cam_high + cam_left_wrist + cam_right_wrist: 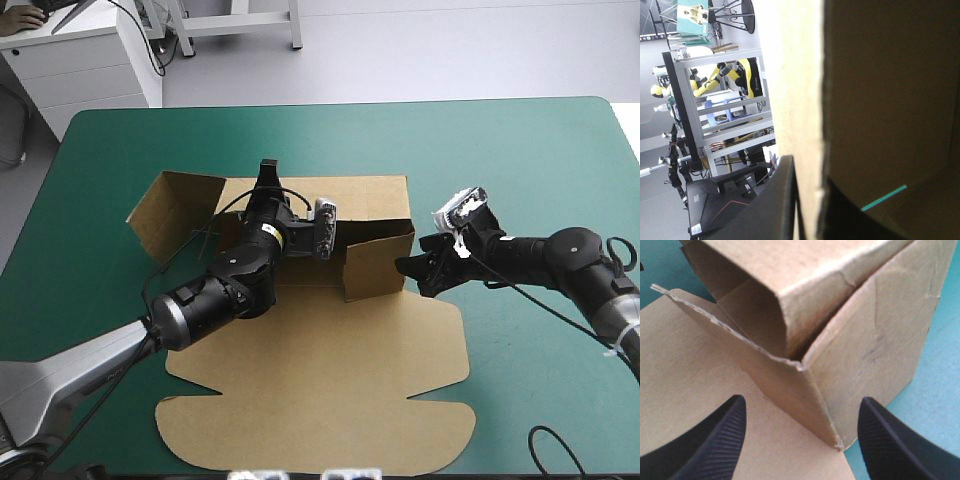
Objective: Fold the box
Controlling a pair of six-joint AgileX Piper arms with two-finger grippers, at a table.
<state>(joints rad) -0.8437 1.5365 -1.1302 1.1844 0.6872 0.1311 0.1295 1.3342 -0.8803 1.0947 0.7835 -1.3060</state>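
Raising walls: left gripper (267, 172) is pinching the box (320, 400) rear wall, right gripper (412, 275) is hovering open at the corner; I'd tuck the side wall next.

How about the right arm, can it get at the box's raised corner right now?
Probably yes: the right pincer is open, the box's raised corner sits just ahead between its fingers, nothing blocking.
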